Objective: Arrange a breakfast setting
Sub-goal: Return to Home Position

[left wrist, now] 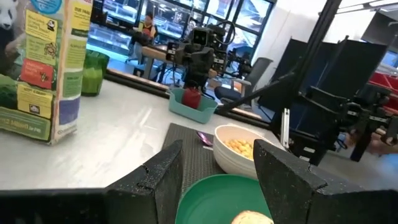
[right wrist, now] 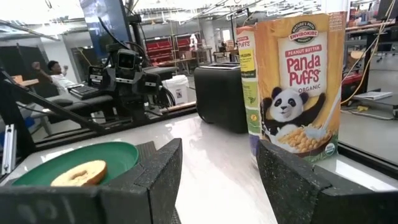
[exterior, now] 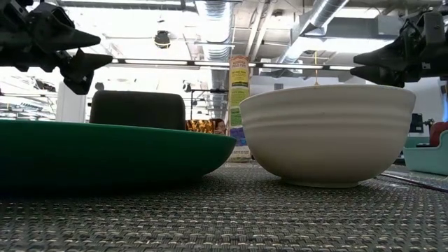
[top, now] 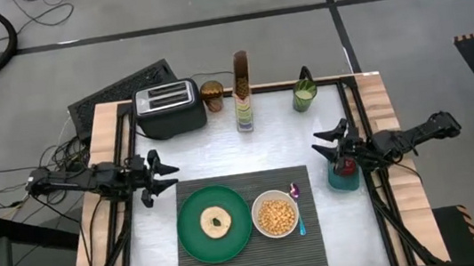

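Note:
A dark grey ribbed placemat (top: 248, 248) lies at the table's near middle. On it stand a round green plate (top: 194, 241) with a pale ring bagel (top: 216, 221) and a white bowl (top: 274, 215) of yellow cereal (top: 276, 217). A small purple-and-blue spoon (top: 297, 207) lies on the mat right of the bowl. My left gripper (top: 163, 174) is open and empty, above the table left of the plate. My right gripper (top: 326, 141) is open and empty, above the table's right side. Both hang clear above the table in the low view.
A black toaster (top: 167, 108), a brown jar (top: 212, 95), an upright cereal box (top: 242, 92) and a green cup (top: 304, 97) stand along the far edge. A teal dish with a red apple (top: 345, 174) sits under my right arm. Bare table lies between the far row and the mat.

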`<act>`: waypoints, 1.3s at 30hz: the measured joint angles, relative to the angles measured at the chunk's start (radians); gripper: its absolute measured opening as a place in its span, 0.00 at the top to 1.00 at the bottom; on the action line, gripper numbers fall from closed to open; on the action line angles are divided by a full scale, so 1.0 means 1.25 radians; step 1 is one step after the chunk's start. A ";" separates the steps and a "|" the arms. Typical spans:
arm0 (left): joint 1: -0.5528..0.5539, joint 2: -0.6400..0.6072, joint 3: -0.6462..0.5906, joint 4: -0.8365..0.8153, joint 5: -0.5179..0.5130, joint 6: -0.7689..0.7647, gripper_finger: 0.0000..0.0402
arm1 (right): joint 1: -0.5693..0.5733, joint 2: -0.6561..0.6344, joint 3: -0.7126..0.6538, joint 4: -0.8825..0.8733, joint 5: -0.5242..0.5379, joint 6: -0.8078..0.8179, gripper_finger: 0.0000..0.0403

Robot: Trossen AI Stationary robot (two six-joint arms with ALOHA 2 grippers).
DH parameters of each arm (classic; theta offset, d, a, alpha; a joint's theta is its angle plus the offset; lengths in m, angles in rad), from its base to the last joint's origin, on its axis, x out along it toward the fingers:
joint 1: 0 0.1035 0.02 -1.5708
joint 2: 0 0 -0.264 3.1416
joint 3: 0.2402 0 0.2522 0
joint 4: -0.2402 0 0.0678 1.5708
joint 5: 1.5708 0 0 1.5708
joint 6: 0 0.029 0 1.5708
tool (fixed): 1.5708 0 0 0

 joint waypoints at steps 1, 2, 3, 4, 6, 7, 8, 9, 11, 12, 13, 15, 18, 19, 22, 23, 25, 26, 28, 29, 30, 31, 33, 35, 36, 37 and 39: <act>0.000 0.000 0.000 0.000 0.001 0.000 0.56 | 0.000 0.000 0.000 0.001 0.000 -0.001 0.42; 0.000 0.000 0.000 0.000 0.002 0.000 0.56 | 0.000 0.000 0.000 0.001 0.000 -0.001 0.42; 0.000 0.000 0.000 0.000 0.004 0.000 0.56 | 0.000 0.000 0.000 0.001 0.000 -0.001 0.42; 0.000 0.000 -0.001 0.000 0.004 0.000 0.56 | 0.000 0.000 0.000 0.001 0.000 -0.001 0.42; 0.000 0.000 -0.001 0.000 0.004 -0.001 0.56 | 0.000 0.000 0.000 0.001 0.000 -0.001 0.42; 0.000 0.000 -0.001 0.000 0.004 -0.001 0.56 | 0.000 0.000 -0.001 0.001 0.000 -0.001 0.42; 0.000 0.000 -0.001 0.000 0.004 -0.001 0.56 | 0.000 0.000 -0.001 0.001 0.000 -0.001 0.42; 0.000 0.000 -0.001 0.000 0.004 -0.001 0.56 | 0.000 0.000 -0.001 0.001 0.000 -0.001 0.42; 0.000 0.000 -0.001 0.000 0.004 -0.001 0.56 | 0.000 0.000 -0.001 0.001 0.000 -0.001 0.42; 0.000 0.000 -0.001 0.000 0.004 -0.001 0.56 | 0.000 0.000 -0.001 0.001 0.000 -0.001 0.42; 0.000 0.000 -0.001 0.000 0.004 -0.001 0.56 | 0.000 0.000 -0.001 0.001 0.000 -0.001 0.42; 0.000 0.000 -0.002 0.000 0.004 -0.001 0.56 | 0.000 0.000 -0.001 0.001 0.000 -0.001 0.42; 0.001 -0.002 0.000 -0.001 0.073 -0.028 0.56 | 0.000 0.000 -0.001 0.001 0.000 -0.001 0.42; 0.003 -0.004 0.002 -0.002 0.189 -0.071 0.56 | 0.000 0.000 -0.001 0.001 0.000 -0.001 0.42; 0.022 0.003 0.036 0.049 0.738 -0.286 0.56 | 0.000 0.000 -0.001 0.002 -0.001 -0.001 0.42; 0.023 0.005 0.047 0.073 0.898 -0.333 0.56 | 0.000 0.000 -0.001 0.002 0.000 -0.001 0.42; 0.022 0.008 0.060 0.069 1.158 -0.414 0.57 | 0.000 -0.001 -0.001 0.003 0.000 -0.001 0.42; 0.021 0.010 0.061 0.055 1.271 -0.451 0.57 | 0.000 -0.001 -0.001 0.004 0.000 -0.001 0.42; 0.021 0.009 0.074 0.060 1.386 -0.514 0.57 | 0.000 0.002 -0.001 0.003 -0.001 -0.001 0.42; 0.016 0.005 0.076 0.061 1.386 -0.546 0.57 | 0.000 0.001 -0.001 0.003 0.000 -0.001 0.42; 0.013 -0.001 0.073 0.053 1.359 -0.576 0.57 | 0.000 0.001 -0.001 0.004 -0.001 -0.001 0.42; 0.012 -0.001 0.071 0.046 1.329 -0.598 0.57 | 0.000 0.001 -0.001 0.003 -0.001 -0.001 0.42; 0.012 0.001 0.072 0.041 1.307 -0.622 0.57 | 0.000 0.001 -0.001 0.003 0.000 -0.001 0.42; 0.011 0.000 0.069 0.040 1.307 -0.637 0.57 | 0.000 0.001 -0.001 0.003 -0.001 -0.001 0.42; 0.012 0.000 0.066 0.037 1.302 -0.643 0.57 | 0.000 0.001 -0.001 0.004 -0.001 -0.001 0.42; 0.012 0.000 0.065 0.027 1.296 -0.644 0.57 | 0.000 0.001 -0.001 0.004 -0.001 -0.001 0.42; 0.012 0.001 0.065 0.010 1.283 -0.645 0.57 | 0.000 0.002 -0.001 0.004 0.000 -0.001 0.42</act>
